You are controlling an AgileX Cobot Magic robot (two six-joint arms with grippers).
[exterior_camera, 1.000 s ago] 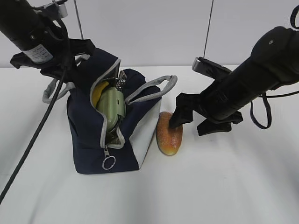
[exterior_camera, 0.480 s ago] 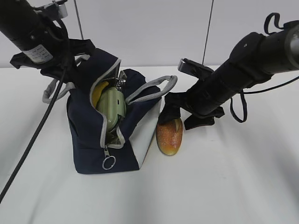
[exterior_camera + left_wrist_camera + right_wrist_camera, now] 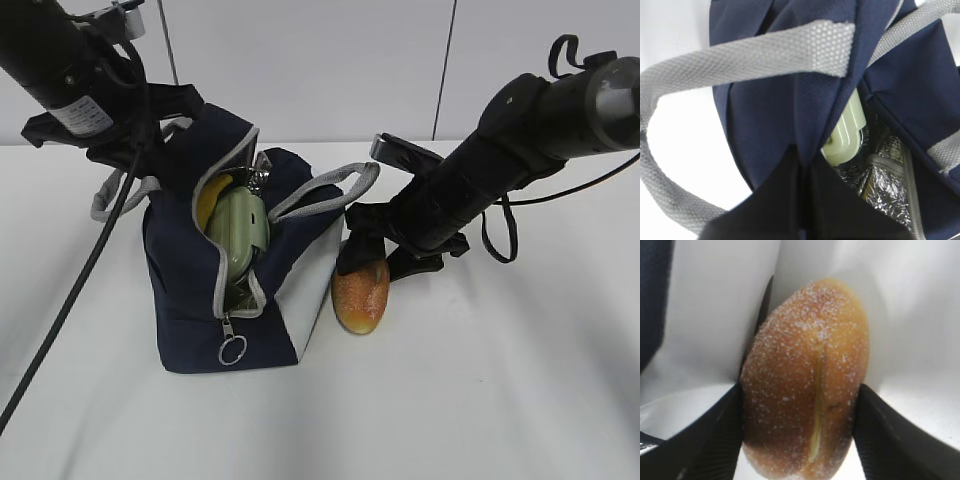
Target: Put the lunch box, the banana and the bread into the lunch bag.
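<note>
The navy lunch bag point(image 3: 185, 300) stands open on the white table, left of centre. Inside it I see the green-lidded lunch box point(image 3: 240, 235) and, behind that, the yellow banana point(image 3: 208, 200). My left gripper point(image 3: 145, 145) is shut on the bag's upper flap and holds the mouth open. The left wrist view shows that gripper point(image 3: 807, 200) pinching navy fabric point(image 3: 775, 110), with the lunch box point(image 3: 845, 135) and silver lining below. The bread point(image 3: 362, 292) lies on the table against the bag's right side. My right gripper point(image 3: 375, 262) straddles it, and in the right wrist view both fingers point(image 3: 715, 440) press the bread point(image 3: 805, 380).
A grey webbing handle point(image 3: 330, 190) arches over the bag's right side, just above the bread. The zipper's metal ring point(image 3: 233, 349) hangs at the bag's front. A black cable point(image 3: 70, 300) from the left arm trails down across the table's left side.
The right arm has moved left and down over the bread, and its jaws have closed in against both sides of it. The left arm and the bag have stayed still.
</note>
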